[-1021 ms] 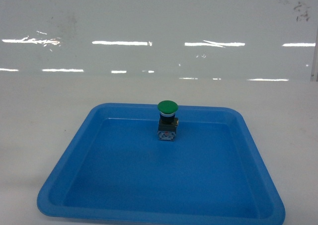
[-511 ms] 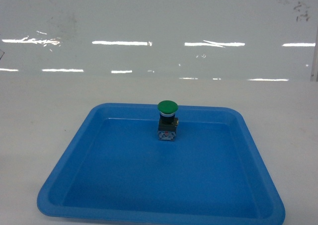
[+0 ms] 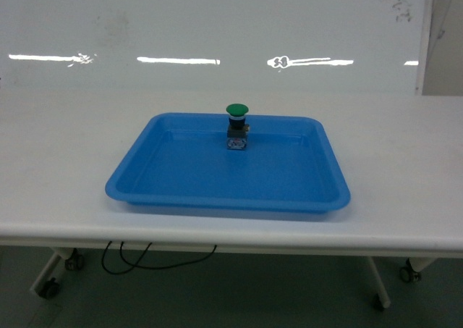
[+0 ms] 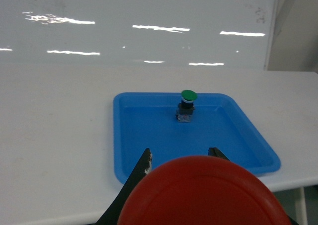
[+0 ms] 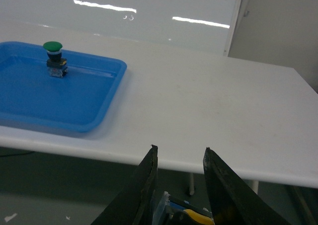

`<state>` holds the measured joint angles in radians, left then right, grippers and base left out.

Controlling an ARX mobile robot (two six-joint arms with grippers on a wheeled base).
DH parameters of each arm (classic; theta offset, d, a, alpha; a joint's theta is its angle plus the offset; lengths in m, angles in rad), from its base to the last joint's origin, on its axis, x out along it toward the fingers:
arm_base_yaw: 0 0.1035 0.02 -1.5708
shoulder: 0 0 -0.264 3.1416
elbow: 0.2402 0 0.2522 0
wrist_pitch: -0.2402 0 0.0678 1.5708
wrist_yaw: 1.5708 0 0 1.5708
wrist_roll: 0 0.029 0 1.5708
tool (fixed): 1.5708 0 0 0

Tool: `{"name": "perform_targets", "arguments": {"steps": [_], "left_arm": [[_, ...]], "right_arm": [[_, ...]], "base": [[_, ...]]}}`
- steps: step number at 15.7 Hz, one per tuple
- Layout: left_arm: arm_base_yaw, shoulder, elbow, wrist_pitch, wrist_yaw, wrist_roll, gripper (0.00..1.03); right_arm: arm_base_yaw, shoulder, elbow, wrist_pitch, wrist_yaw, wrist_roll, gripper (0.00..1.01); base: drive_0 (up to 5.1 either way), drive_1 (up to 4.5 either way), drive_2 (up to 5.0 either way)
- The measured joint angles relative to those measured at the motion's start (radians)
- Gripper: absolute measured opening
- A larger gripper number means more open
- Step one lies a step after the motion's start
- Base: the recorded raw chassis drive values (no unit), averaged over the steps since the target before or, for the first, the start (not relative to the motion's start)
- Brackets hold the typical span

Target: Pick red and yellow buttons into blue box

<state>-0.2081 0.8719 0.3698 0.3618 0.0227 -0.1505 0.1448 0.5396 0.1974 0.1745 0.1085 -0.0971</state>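
A red button's cap (image 4: 203, 195) fills the bottom of the left wrist view, and my left gripper (image 4: 180, 151) is shut on it, with both black fingertips showing just above the cap. Low between the fingers of my right gripper (image 5: 180, 148) sits the yellow button (image 5: 196, 216); only a bit of its yellow cap and clear base show. The gripper is shut on it and hangs in front of the table edge. The blue box is out of view. Neither gripper shows in the head view.
A shallow blue tray (image 3: 145, 176) lies on the white table (image 3: 405, 169), with a green-capped button (image 3: 236, 125) standing upright near its far rim. The table's legs on casters (image 3: 49, 288) and a dark cable (image 3: 145, 259) show below. A glossy white wall stands behind.
The head view has pulled back from the table. The tray looks smaller, and the table's front edge, legs and the floor have come into view. The green button stays in place.
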Motion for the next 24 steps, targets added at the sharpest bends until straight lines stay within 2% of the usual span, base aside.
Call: {"name": "perform_targets", "arguments": {"steps": [16, 24], "left_arm": [[-0.005, 0.000, 0.000, 0.001, 0.004, 0.000, 0.26], [-0.005, 0.000, 0.000, 0.001, 0.003, 0.000, 0.26]], "right_arm": [[0.000, 0.002, -0.001, 0.001, 0.000, 0.000, 0.27], [0.000, 0.002, -0.001, 0.000, 0.000, 0.000, 0.27]], "base": [[4.8, -3.82, -0.2], [4.8, -3.08, -1.7]]}}
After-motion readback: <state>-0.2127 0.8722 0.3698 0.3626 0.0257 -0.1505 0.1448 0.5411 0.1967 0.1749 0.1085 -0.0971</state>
